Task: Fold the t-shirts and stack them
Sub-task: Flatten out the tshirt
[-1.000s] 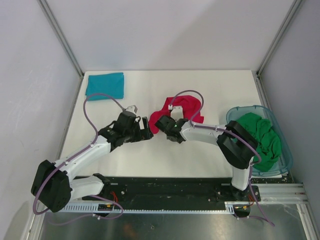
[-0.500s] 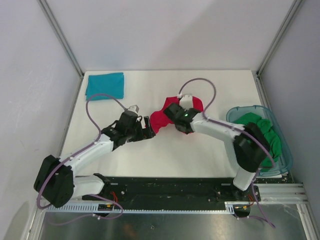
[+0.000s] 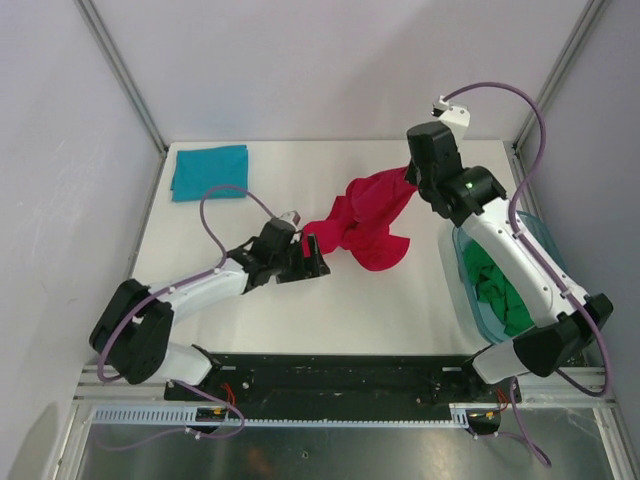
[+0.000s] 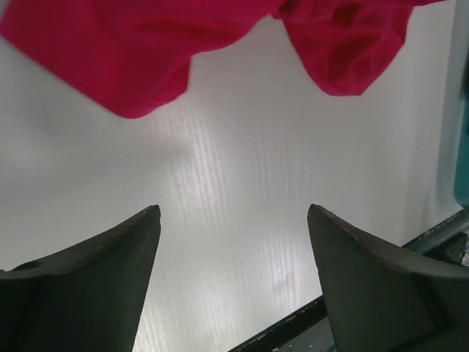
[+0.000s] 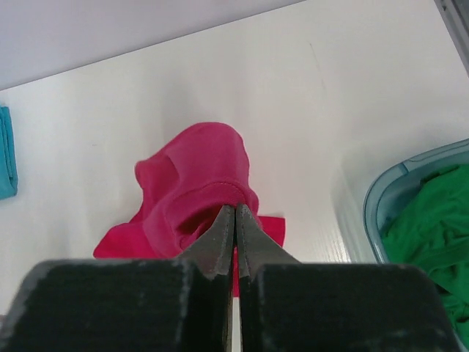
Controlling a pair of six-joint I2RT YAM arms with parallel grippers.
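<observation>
My right gripper point(image 3: 410, 172) is raised over the back right of the table, shut on an edge of the crimson-red t-shirt point(image 3: 365, 220). The shirt hangs from it and trails down to the table. In the right wrist view the fingertips point(image 5: 235, 207) pinch a stitched hem of the red cloth point(image 5: 194, 176). My left gripper point(image 3: 318, 258) is low on the table, open, just beside the shirt's lower left end. In the left wrist view nothing lies between its jaws point(image 4: 231, 213), and the red cloth point(image 4: 110, 51) is just ahead of them. The teal-blue t-shirt point(image 3: 209, 171) lies folded at the back left.
A see-through blue-green tub point(image 3: 452, 262) stands at the right edge with the bright green t-shirt point(image 3: 495, 285) bunched inside; the right arm reaches over it. The table's dark front rail point(image 3: 330, 375) runs between the arm bases.
The right gripper closed on the red shirt and rose toward the back right, pulling the cloth up and stretching it out. The left gripper slid right after the shirt's trailing end.
</observation>
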